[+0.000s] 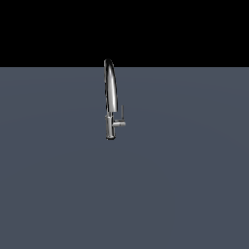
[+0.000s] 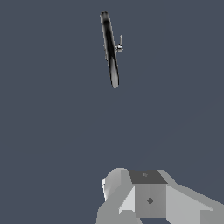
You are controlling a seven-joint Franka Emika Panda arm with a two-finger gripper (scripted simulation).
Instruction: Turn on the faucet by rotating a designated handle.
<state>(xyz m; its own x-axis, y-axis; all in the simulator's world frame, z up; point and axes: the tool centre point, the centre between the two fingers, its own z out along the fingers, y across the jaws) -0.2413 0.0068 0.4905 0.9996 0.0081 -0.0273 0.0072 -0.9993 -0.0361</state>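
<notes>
We see the faucet (image 1: 111, 97) in polished chrome, its arched spout mirror-bright with dark reflected bands along its length. The handle (image 1: 122, 115) beside its base carries the same shiny metal finish, smooth and thin. Beneath them, the floor (image 1: 58, 185) looks matt, even slate grey-blue, without texture or gloss. In the wrist view, the gripper (image 2: 146, 197) shows flat, matt light-grey faceted surfaces.

The robot's body is showing only in the wrist view, as a blocky, faceted gripper housing (image 2: 148, 197) rendered in flat greys. Pale, near-white facets are catching light toward 9 o'clock of the block, while a darker charcoal panel is sitting across its upper face. Two small dark diamond-shaped marks are appearing on the central panels. The fingers are showing in the wrist view.
</notes>
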